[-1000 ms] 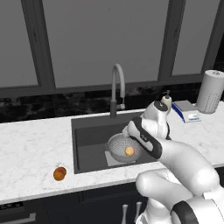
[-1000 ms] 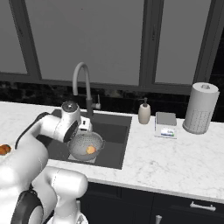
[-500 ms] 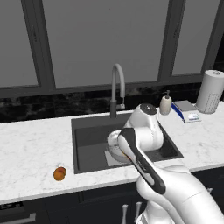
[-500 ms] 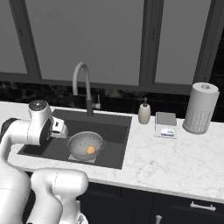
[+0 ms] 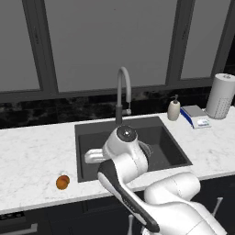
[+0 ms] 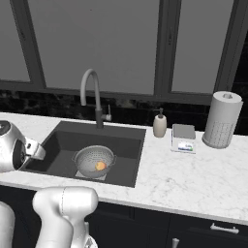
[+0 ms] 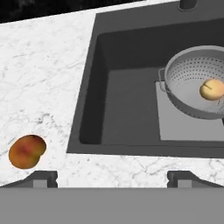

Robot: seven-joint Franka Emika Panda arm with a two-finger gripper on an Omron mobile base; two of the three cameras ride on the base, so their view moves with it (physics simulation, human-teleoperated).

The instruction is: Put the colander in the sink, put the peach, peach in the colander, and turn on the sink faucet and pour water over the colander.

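The grey colander (image 6: 90, 157) sits in the dark sink (image 6: 126, 140), on the paler square of its floor. A pale peach (image 6: 100, 166) lies inside it, and shows in the hand view as the pale peach (image 7: 212, 89) in the colander (image 7: 188, 74). The deep orange peach (image 7: 27, 151) rests on the white counter left of the sink, the same peach (image 5: 63, 181) near the front edge. My gripper (image 7: 113, 179) is open and empty, over the sink's front left rim, right of that peach. The faucet (image 6: 92, 92) arches behind the sink, and no water shows.
A soap bottle (image 6: 159, 125), a small scale (image 6: 183, 138) and a tall white dotted roll (image 6: 221, 119) stand on the counter right of the sink. Dark windows and a black backsplash run behind. My arm (image 5: 124, 151) hides the colander in the left base view.
My arm has swung from above the colander to the left side of the sink, toward the orange peach on the counter. The gripper stayed open; the pale peach stayed in the colander.
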